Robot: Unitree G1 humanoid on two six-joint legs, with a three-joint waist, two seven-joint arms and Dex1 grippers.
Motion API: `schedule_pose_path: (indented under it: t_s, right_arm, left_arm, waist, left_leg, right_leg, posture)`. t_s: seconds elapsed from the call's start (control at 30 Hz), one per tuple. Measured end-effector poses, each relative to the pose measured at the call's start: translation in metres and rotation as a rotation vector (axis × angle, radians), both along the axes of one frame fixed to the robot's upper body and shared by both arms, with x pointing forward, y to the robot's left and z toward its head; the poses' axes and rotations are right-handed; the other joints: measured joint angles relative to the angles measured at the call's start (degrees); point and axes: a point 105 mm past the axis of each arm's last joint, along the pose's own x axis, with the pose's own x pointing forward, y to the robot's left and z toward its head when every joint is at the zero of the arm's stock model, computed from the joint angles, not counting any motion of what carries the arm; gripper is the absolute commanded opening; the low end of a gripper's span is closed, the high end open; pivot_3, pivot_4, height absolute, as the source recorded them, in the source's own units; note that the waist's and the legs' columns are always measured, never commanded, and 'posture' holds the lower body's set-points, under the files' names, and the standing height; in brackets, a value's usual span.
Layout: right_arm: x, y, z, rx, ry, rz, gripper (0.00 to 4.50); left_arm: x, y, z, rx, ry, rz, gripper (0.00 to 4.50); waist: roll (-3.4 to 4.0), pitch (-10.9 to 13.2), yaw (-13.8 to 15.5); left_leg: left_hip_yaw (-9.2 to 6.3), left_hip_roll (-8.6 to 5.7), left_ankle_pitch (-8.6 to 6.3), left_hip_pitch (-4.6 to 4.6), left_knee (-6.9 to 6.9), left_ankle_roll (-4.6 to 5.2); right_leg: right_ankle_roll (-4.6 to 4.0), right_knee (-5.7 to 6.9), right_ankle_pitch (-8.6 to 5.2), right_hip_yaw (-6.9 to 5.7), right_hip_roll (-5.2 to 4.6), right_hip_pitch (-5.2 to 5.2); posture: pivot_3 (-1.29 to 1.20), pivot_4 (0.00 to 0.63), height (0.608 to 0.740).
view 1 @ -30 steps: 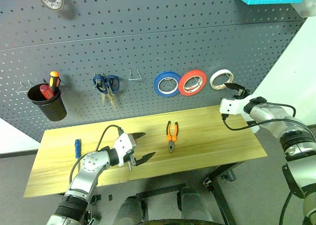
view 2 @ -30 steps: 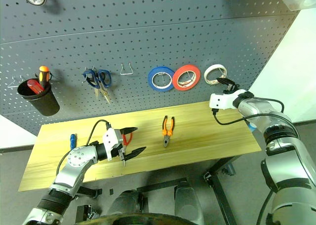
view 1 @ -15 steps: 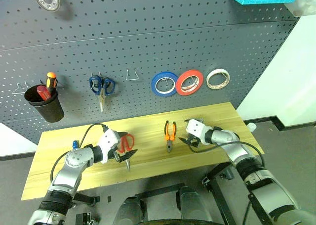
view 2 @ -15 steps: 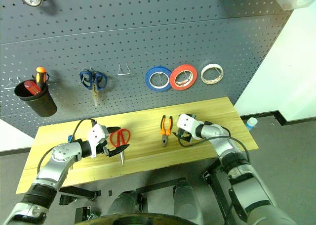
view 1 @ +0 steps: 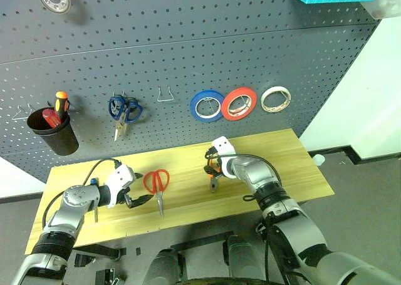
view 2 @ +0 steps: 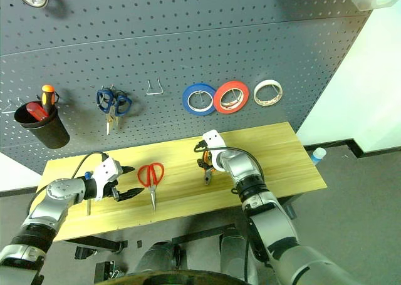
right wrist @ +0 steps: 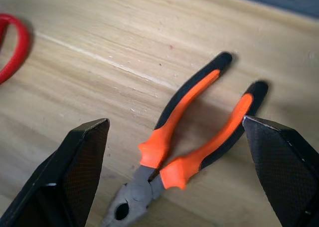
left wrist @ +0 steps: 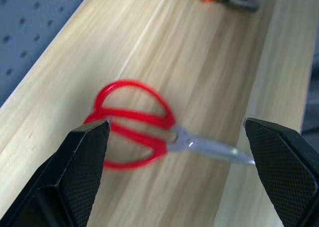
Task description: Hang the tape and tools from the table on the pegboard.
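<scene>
Currently both pincers are spread wide and empty over the worktop (view 1: 294, 163). Taking the pliers (view 1: 215, 174) as the landmark: they lie flat near the middle of the worktop, orange-and-black arms toward the pegboard (view 1: 188, 47), nose toward the front edge. The right pincer (view 1: 212, 163) hovers right over their arms; the right wrist view has the pliers between the two fingers, whether it touches them I cannot tell. The red-loop scissors (view 1: 156, 185) lie flat to the left of the pliers, blades toward the front edge. The left pincer (view 1: 133, 191) is further left again, just beside the scissors, pointing at them, not touching. The blue-ended screwdriver (view 1: 93, 183) sits at the far left, mostly hidden behind the left arm. On the pegboard above and to the right of the pliers, the cream tape (view 1: 276, 98) hangs beside a red roll (view 1: 239, 104) and a blue roll (view 1: 207, 105)
</scene>
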Motion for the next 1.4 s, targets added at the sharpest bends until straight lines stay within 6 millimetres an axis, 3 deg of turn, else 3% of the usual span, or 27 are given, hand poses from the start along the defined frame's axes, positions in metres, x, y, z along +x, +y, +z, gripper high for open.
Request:
schedule_pose_path:
  t_s: [0.23,0.4,0.63,0.87,0.97,1.17,1.27,1.4]
  right_arm:
    - [-0.009,0.01,-0.023,-0.092,0.075,-0.049,4.45]
    - [-0.005,0.009,-0.026,-0.147,0.068,-0.076,4.45]
    - [-0.002,-0.018,-0.032,-0.235,0.052,-0.103,4.45]
    - [-0.011,-0.038,-0.038,-0.294,-0.065,0.098,4.45]
    - [-0.011,-0.038,-0.034,-0.312,-0.148,0.171,4.45]
    - [-0.007,-0.027,-0.002,-0.234,-0.258,0.246,4.45]
    - [-0.008,-0.031,0.006,-0.221,-0.218,0.197,4.45]
    - [-0.021,-0.045,0.004,-0.15,-0.03,0.046,4.45]
  left_arm:
    - [0.001,-0.002,0.002,-0.015,-0.011,-0.014,4.5]
    - [0.002,-0.007,0.003,-0.037,-0.021,-0.014,4.5]
    - [0.001,-0.008,0.004,-0.047,-0.033,-0.008,4.5]
    - [-0.002,-0.01,0.002,-0.056,-0.036,-0.005,4.5]
    - [-0.003,-0.012,0.001,-0.062,-0.033,-0.005,4.5]
    - [-0.003,-0.014,0.0,-0.067,-0.036,-0.002,4.5]
    - [-0.003,-0.014,0.001,-0.067,-0.04,-0.001,4.5]
    - [-0.004,-0.014,0.0,-0.066,-0.04,0.004,4.5]
  waist:
    - [0.02,0.01,-0.29]
    - [0.01,0.01,-0.47]
    - [0.02,0.01,-0.42]
    - [0.01,0.01,-0.65]
    - [0.01,0.01,-0.98]
    - [-0.01,0.02,-1.38]
    - [-0.02,0.02,-1.25]
    - [-0.02,0.03,-0.86]
  left_leg:
    - [0.0,0.0,0.0,0.0,-0.02,0.0]
    - [0.0,0.01,0.0,0.01,-0.02,0.0]
    - [0.0,0.01,0.0,-0.01,-0.02,0.0]
    - [0.0,0.01,0.0,-0.01,-0.06,0.0]
    - [0.0,0.01,0.0,0.0,-0.04,0.0]
    - [-0.01,0.01,0.0,-0.01,-0.05,0.0]
    - [-0.02,0.01,0.0,-0.03,-0.06,0.0]
    - [-0.02,0.01,0.0,-0.04,-0.05,0.0]
  right_leg:
    - [0.05,0.0,-0.03,0.0,0.0,-0.02]
    - [0.06,0.01,-0.02,0.0,0.0,-0.01]
    - [0.06,-0.03,-0.05,0.0,0.0,0.0]
    - [0.17,-0.03,-0.08,0.0,0.0,-0.02]
    - [0.15,-0.02,-0.09,0.0,0.0,-0.02]
    - [0.17,-0.03,-0.09,0.0,-0.01,-0.02]
    - [0.16,-0.03,-0.1,0.0,-0.01,-0.03]
    - [0.03,-0.03,-0.17,0.0,-0.01,-0.05]
  posture:
    - [-0.06,0.09,0.74]
    - [-0.05,0.091,0.74]
    - [-0.05,0.088,0.74]
    - [-0.05,0.086,0.74]
    - [-0.06,0.086,0.74]
    - [-0.06,0.088,0.74]
    - [-0.06,0.092,0.74]
    - [-0.06,0.096,0.74]
